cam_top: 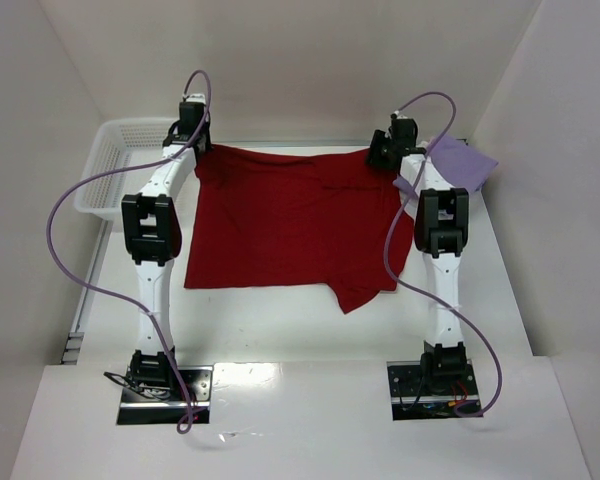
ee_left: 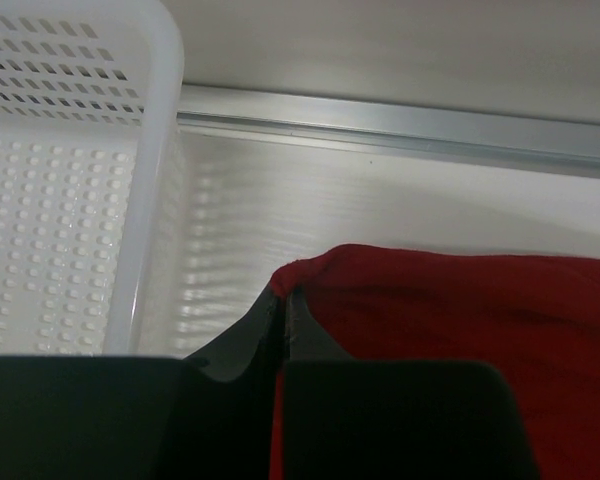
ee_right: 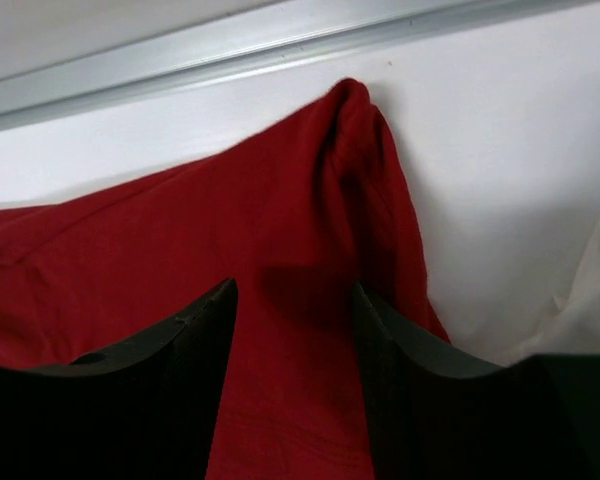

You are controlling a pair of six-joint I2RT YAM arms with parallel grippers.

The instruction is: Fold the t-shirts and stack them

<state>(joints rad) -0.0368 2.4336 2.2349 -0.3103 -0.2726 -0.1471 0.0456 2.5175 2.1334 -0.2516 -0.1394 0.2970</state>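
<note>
Stretching forward — left gripper [ee_left: 283, 308], jaws pinching the red t-shirt [cam_top: 280, 230] corner; right gripper [ee_right: 295, 292], jaws spread.

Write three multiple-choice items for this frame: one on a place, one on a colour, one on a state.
1. Where does the white basket stand?
A) between the arm bases
B) at the near right edge
C) at the far left, beside the left hand

2. What colour is the spread t-shirt?
A) dark red
B) blue
C) lavender

3. How is the left hand?
A) open over the basket
B) shut on the spread t-shirt's corner
C) gripping a lavender shirt

Answers: 1 C, the top view shows it far left; 2 A, it is red in every view; 3 B, the left wrist view shows the fingers pinched on red cloth.
</note>
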